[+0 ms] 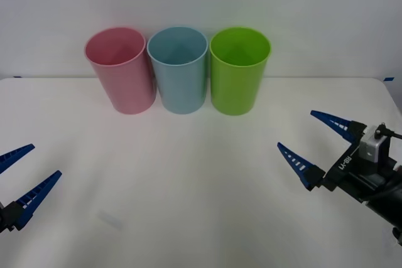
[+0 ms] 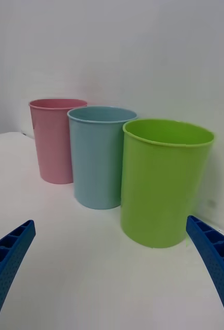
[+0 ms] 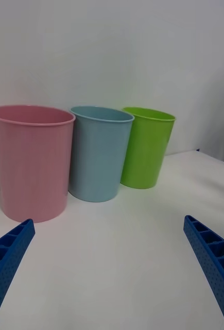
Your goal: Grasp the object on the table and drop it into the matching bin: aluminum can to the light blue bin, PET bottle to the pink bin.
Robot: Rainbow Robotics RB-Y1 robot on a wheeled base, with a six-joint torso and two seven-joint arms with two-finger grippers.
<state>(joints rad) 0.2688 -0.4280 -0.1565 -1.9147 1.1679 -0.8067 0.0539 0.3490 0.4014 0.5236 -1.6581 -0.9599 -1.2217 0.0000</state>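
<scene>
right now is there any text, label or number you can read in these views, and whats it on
"RB-Y1": white lettering on the black body of the right gripper, small and only just legible.
The pink bin, light blue bin, lime green bin and table carry no text.

A lime green bin (image 1: 240, 70) stands upright and open-topped at one end of a row of three; its mouth is round, its sides slightly tapered; a plain white wall (image 1: 314, 4) rises behind it; small blue marks (image 1: 389, 79) sit at the far edge.
</scene>
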